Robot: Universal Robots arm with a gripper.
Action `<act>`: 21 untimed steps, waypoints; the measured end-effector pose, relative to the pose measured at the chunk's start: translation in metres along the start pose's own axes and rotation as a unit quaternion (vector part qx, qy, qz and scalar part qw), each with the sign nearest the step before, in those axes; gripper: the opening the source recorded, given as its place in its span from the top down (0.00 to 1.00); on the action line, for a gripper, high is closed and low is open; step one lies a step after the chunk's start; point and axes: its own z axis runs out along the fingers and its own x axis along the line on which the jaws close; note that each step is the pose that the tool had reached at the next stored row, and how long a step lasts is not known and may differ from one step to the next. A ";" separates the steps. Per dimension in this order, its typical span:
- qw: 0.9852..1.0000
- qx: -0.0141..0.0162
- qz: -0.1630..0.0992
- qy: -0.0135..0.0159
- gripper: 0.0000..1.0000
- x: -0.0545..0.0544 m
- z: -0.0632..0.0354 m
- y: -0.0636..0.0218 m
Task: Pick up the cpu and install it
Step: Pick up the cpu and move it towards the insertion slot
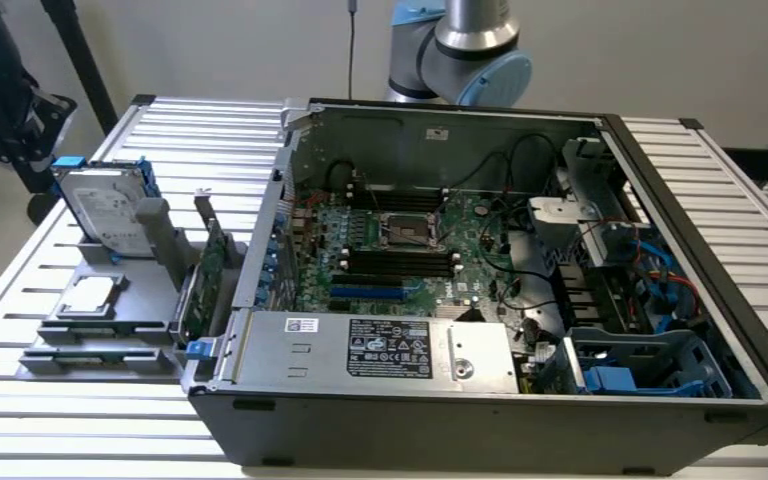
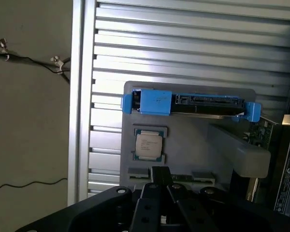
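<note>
The gripper (image 2: 160, 175) is closed, its 2 fingers pressed together on nothing, and it hangs clear of the cpu (image 2: 148, 145). The cpu lies flat in a square recess of the grey parts holder (image 2: 193, 145), just beside the hard drive (image 2: 203, 102) with blue brackets. The holder sits on the slatted table (image 1: 197, 130) on the exterior view's left, next to the open computer case (image 1: 491, 405), whose motherboard socket (image 1: 404, 232) is at mid-board.
</note>
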 end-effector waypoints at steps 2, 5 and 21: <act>1.000 0.000 0.000 0.000 0.89 0.000 0.0000 0.0000; 1.000 0.000 0.000 0.000 0.82 0.000 0.0000 0.0000; 1.000 0.001 0.000 0.000 0.38 0.001 0.0201 0.0016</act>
